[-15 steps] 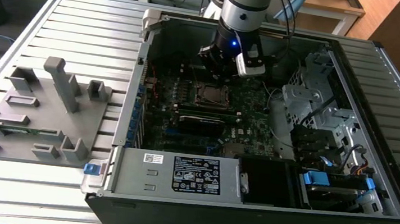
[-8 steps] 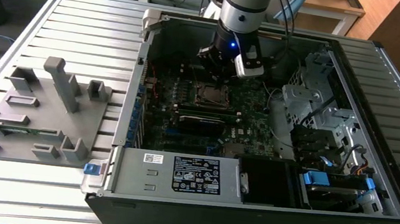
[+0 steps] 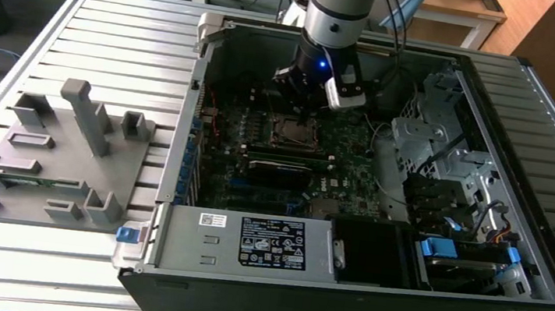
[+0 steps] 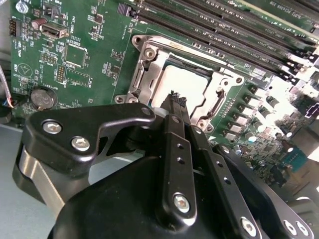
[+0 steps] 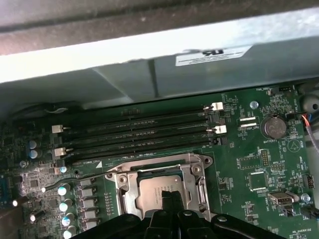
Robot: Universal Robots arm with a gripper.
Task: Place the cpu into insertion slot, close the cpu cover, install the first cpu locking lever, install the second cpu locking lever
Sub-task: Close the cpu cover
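Observation:
The cpu (image 4: 187,85) lies flat in the insertion slot (image 3: 294,132), its pale grey top showing through the square window. The cpu cover (image 4: 149,67), a silvery frame, lies down around it; both also appear in the first wrist view, cpu (image 5: 152,189) and cover (image 5: 198,181). My gripper (image 4: 175,97) hovers just over the near edge of the chip with its black fingers pressed together and nothing between them. Its tips (image 5: 167,195) overlap that edge of the chip in the first wrist view. In the exterior view the gripper (image 3: 309,114) hangs right above the socket.
Long black memory slots (image 5: 134,134) run beside the socket. A coin battery (image 5: 273,127) sits on the green board. The open case's metal wall (image 5: 149,64) stands close behind. A power supply (image 3: 247,240) fills the case's near end; a grey fixture tray (image 3: 58,154) lies outside on the exterior view's left.

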